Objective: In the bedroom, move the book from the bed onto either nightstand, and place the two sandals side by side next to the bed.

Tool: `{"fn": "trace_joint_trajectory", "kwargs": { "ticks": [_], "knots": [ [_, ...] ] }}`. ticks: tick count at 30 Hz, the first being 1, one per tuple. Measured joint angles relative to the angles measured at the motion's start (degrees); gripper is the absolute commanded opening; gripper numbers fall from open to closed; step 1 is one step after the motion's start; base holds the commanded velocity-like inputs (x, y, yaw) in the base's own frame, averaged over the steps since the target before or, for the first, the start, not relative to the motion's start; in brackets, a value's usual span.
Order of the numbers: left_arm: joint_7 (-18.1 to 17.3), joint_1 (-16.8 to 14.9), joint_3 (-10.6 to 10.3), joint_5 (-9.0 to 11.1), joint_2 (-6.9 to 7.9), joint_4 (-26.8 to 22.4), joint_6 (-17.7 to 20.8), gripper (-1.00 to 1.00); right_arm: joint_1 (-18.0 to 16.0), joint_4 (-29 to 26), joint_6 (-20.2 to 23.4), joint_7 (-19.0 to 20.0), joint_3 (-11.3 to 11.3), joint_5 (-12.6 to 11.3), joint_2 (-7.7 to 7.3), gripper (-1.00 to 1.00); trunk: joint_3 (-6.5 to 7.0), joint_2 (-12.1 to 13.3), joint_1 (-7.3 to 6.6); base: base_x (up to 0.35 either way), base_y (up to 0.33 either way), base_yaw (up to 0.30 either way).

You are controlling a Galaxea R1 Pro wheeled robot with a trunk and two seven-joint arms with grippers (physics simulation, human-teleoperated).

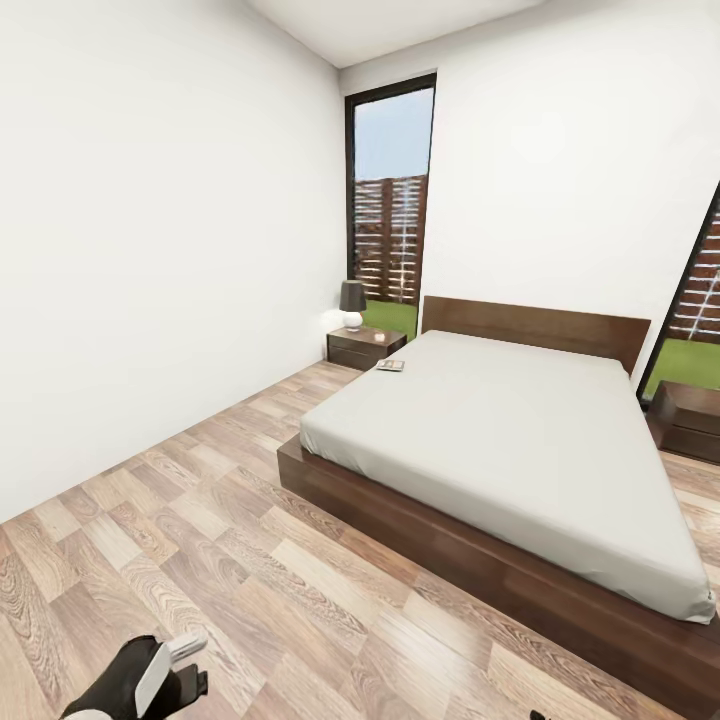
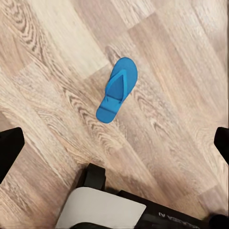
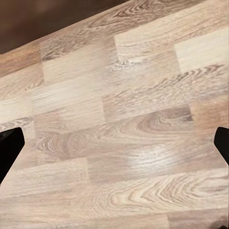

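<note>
**With Book on Bed, One Sandal Lies on Floor**

While the paperback book [image 1: 390,365] rests on the grey mattress corner of the bed [image 1: 500,440] nearest the left nightstand [image 1: 364,346] and its lamp [image 1: 352,303], a blue sandal [image 2: 117,89] lies strap-up on the plank floor [image 1: 200,520] beneath the left pincer [image 2: 114,143], fingers spread and empty. The right pincer [image 3: 114,143] hangs spread above bare planks. A second nightstand [image 1: 688,418] flanks the bed's far side.

Head cam: high, faces bed [image 1: 520,440] across floor [image 1: 200,520]. Both wrist cams look down at planks, fairly close; shared patch unclear.
</note>
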Motion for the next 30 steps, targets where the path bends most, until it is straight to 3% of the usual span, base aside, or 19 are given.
{"fn": "trace_joint_trajectory", "kwargs": {
  "ticks": [4,15,21,30],
  "knots": [
    [-0.2,-0.6,-0.1,0.0,-0.41,0.1,1.9,1.00,0.0,0.0,-0.5,0.1,0.0,0.1,0.02,1.00,0.00,0.0,0.00,0.000,0.000,0.000],
    [-0.1,-1.1,-0.5,-0.3,-4.15,-0.1,3.6,1.00,0.0,0.4,0.0,2.1,0.0,-0.4,-0.42,1.00,-0.18,-0.4,0.21,0.000,0.000,0.000],
    [0.0,-1.1,-1.2,-0.5,-4.62,-0.1,3.7,1.00,0.0,0.6,0.2,3.7,0.1,-0.1,-0.48,1.00,-1.25,-2.8,1.53,0.000,0.000,0.000],
    [-0.1,-1.2,-4.4,-0.5,-4.59,-0.1,4.0,1.00,0.0,0.8,0.3,4.6,0.1,-0.2,-0.29,1.00,-2.87,-6.4,3.51,0.000,0.000,0.000]
  ]
}}
